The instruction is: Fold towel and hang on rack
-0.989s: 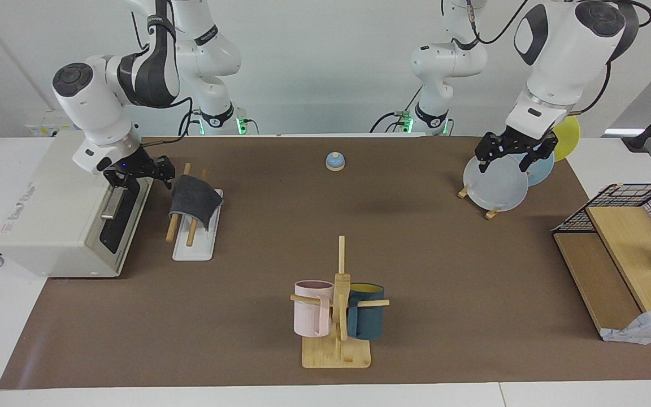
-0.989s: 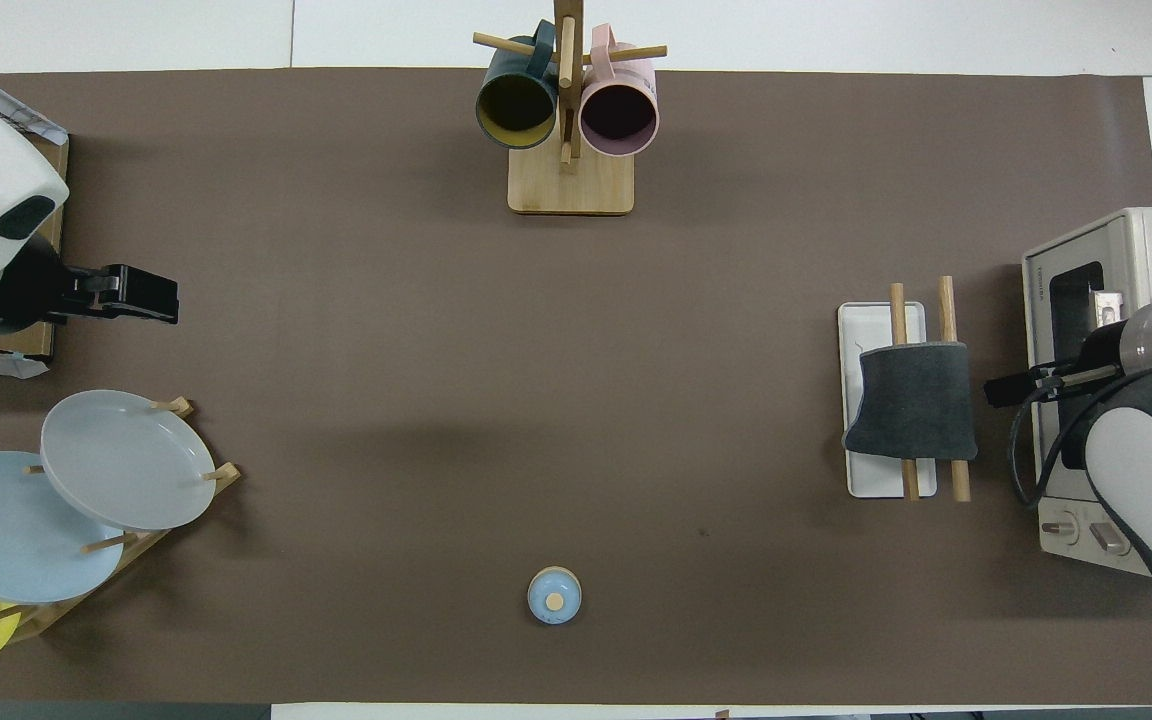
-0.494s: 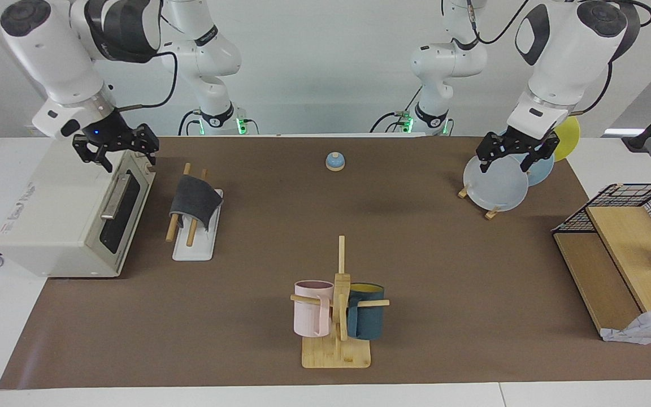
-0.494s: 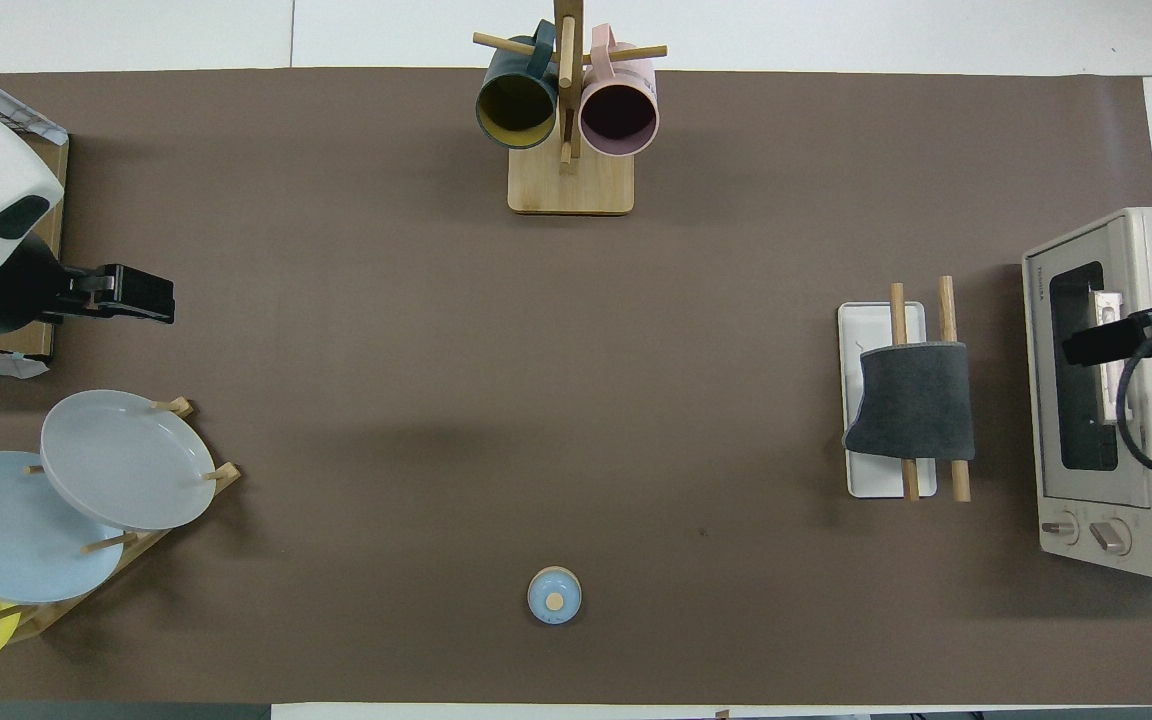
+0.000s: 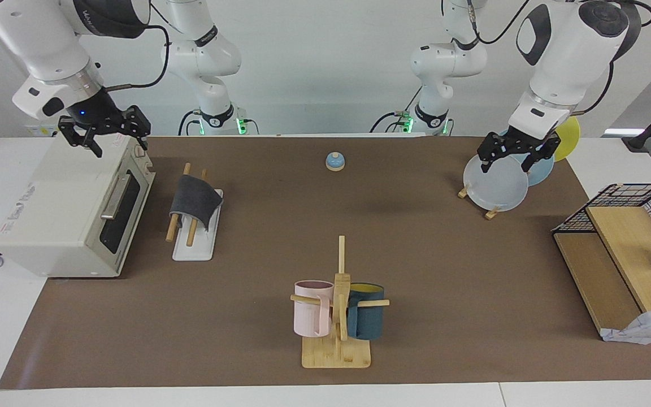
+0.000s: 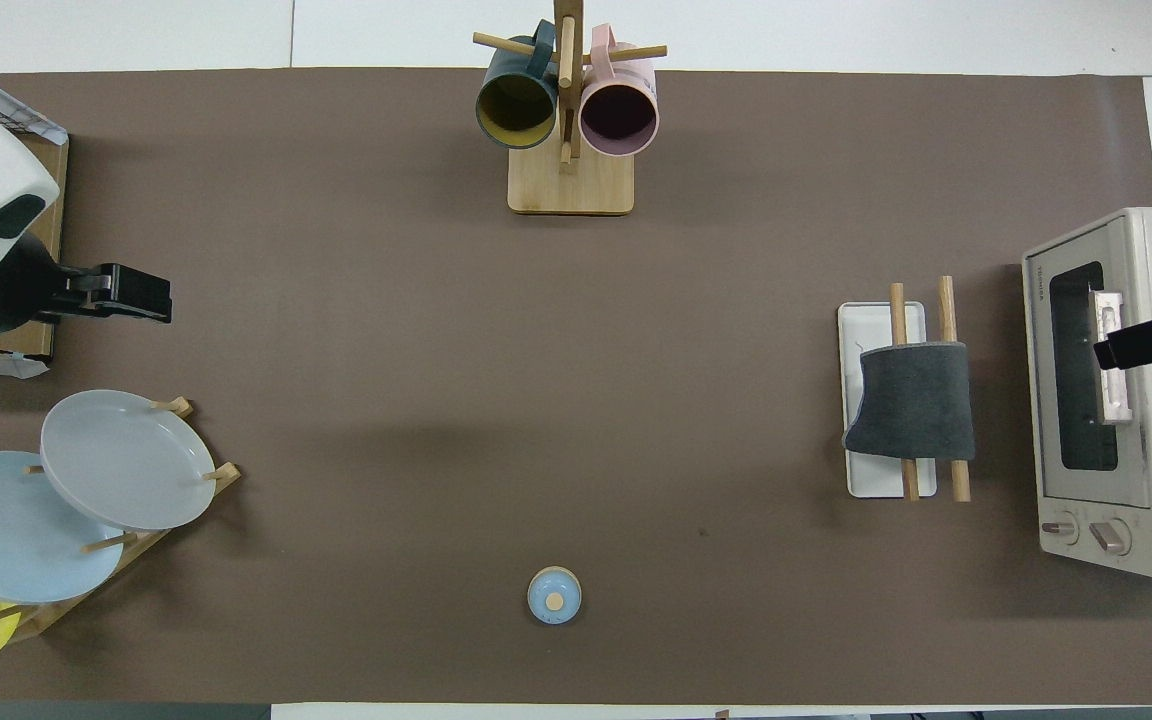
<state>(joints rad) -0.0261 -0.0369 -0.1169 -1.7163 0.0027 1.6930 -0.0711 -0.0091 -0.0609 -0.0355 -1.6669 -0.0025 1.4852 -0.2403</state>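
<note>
The towel [image 5: 194, 202] hangs folded over the two wooden rods of the rack [image 5: 190, 251], dark grey face out, toward the right arm's end of the table. It also shows in the overhead view [image 6: 914, 398], draped across the rack [image 6: 871, 320]. My right gripper [image 5: 121, 144] is open and empty, raised over the top of the toaster oven, apart from the towel; the overhead view shows it there too [image 6: 1136, 345]. My left gripper [image 5: 505, 164] is open and empty, raised over the plate stand, and waits [image 6: 131, 297].
A white toaster oven [image 5: 60, 215] stands beside the rack. A mug tree [image 5: 338, 305] with pink and teal mugs stands farthest from the robots. A small blue bell [image 5: 334, 161] sits near the robots. Plates [image 5: 498, 183] and a wire-and-wood shelf [image 5: 625, 237] are at the left arm's end.
My right gripper has risen from beside the towel on the rack and moved away, up over the toaster oven. The towel stays on the rack. The left gripper has hardly moved.
</note>
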